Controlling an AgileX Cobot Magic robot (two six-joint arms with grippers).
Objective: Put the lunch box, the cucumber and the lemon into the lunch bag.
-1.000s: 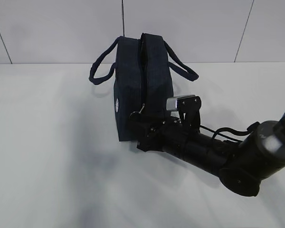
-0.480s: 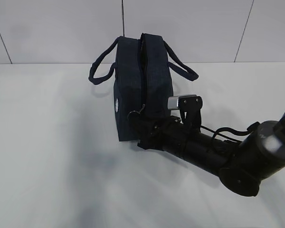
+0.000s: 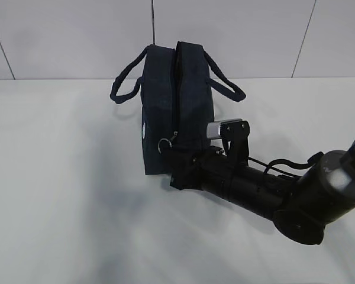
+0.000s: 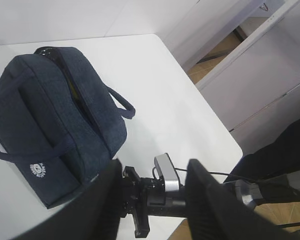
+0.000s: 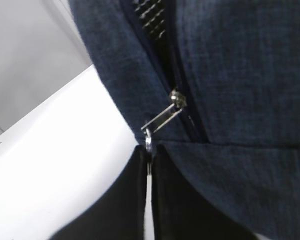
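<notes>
The dark navy lunch bag [image 3: 177, 106] stands upright on the white table, its zipper running down the end that faces me. My right gripper [image 3: 167, 155] is at the bottom of that end, shut on the silver ring pull [image 5: 148, 140], and the pull tab [image 5: 162, 119] is drawn taut from the slider. In the left wrist view the lunch bag [image 4: 45, 115] lies below. My left gripper [image 4: 154, 170] hangs high above it, open and holding nothing. The lunch box, the cucumber and the lemon are out of view.
Two loop handles [image 3: 123, 89] droop to either side of the bag. My right arm [image 3: 272, 189] stretches low over the table from the right. The table's edge [image 4: 210, 110] meets the wall beyond the bag. A tiled wall stands behind.
My right gripper has shut on the ring pull. The bag's near end has shifted slightly. The left gripper's jaws have narrowed a little.
</notes>
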